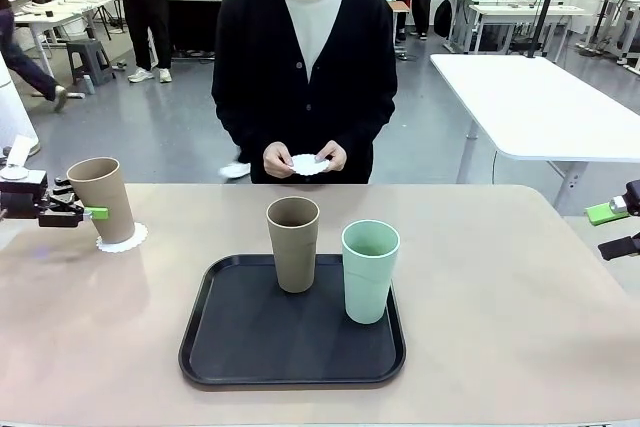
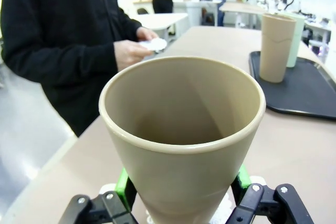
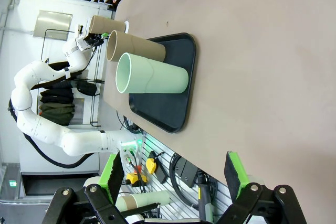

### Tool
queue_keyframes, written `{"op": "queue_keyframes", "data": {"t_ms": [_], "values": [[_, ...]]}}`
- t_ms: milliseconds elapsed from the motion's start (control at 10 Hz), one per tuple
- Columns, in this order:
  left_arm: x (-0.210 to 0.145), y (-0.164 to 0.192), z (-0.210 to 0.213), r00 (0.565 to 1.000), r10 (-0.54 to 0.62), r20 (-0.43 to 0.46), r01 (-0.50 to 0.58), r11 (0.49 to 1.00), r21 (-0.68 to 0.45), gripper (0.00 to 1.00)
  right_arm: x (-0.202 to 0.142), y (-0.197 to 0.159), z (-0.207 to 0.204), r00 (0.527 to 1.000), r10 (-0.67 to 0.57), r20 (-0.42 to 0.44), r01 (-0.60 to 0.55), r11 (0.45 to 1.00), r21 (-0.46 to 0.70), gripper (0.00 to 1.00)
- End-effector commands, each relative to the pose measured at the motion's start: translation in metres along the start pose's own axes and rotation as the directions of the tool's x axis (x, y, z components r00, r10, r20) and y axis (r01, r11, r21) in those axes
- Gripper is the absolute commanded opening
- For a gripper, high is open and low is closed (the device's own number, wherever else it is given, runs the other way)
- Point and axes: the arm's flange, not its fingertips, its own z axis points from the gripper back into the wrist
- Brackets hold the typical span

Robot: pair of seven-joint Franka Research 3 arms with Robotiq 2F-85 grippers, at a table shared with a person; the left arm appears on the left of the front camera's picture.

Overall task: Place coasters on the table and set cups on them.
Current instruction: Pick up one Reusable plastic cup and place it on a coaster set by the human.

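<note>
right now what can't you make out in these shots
- Base of the held tan cup: left wrist view, its own wall hides whether it sits flat on the coaster.
- Right gripper: front view, cut off by the right edge.
- Hand-held doily: front view, too small and finger-covered to tell if it is one or several.
- Mint cup: left wrist view, mostly behind the second tan cup.

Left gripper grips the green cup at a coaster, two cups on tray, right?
No: the left gripper grips a tan cup at the coaster, as the front view shows. The green cup and a second tan cup stand on the tray.
</note>
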Motion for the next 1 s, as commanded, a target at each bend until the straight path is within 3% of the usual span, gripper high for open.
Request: {"op": "queue_keyframes", "data": {"t_ms": [0,900], "values": [[0.0011,-0.0056,0.0007,1.0,-0.024,0.011,0.024,0.999,-0.024,0.86,0.0005,-0.0003,-0.0002,1.0,0.001,0.003,-0.001,1.0,0.01,1.0],[-0.0058,-0.0141,-0.0047,1.0,-0.012,-0.01,0.011,0.997,-0.072,0.86,0.0005,-0.0003,-0.0002,1.0,0.001,0.003,-0.001,1.0,0.01,1.0]]}}
